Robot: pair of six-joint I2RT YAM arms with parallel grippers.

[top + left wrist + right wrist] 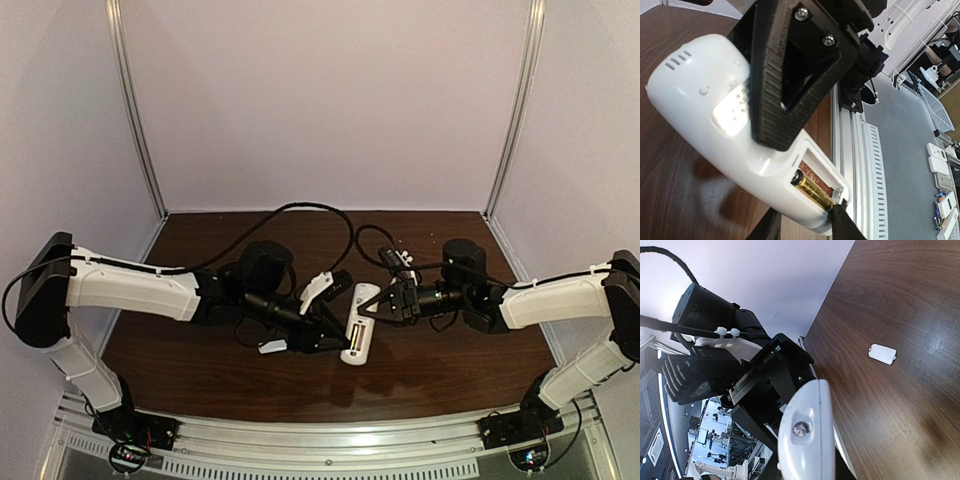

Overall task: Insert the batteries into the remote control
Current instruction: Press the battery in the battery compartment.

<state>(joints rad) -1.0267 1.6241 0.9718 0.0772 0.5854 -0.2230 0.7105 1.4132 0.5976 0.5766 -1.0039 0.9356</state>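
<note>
The white remote control (360, 322) is held back-up in the air between both grippers above mid-table. Its battery recess is open. One golden battery (812, 192) lies in it. A reddish-brown surface shows beside it; I cannot tell if that is the second battery. My left gripper (805, 222) is part open at the remote's recess end, one fingertip (844, 220) at the battery's end. In the top view my left gripper (326, 340) is at the remote's left. My right gripper (378, 305) is shut on the remote's other end (805, 440).
The small flat white cover piece (272, 347) lies on the brown table left of the left gripper; it also shows in the right wrist view (883, 353). The metal rail (330, 440) runs along the table's near edge. Black cables loop behind the arms.
</note>
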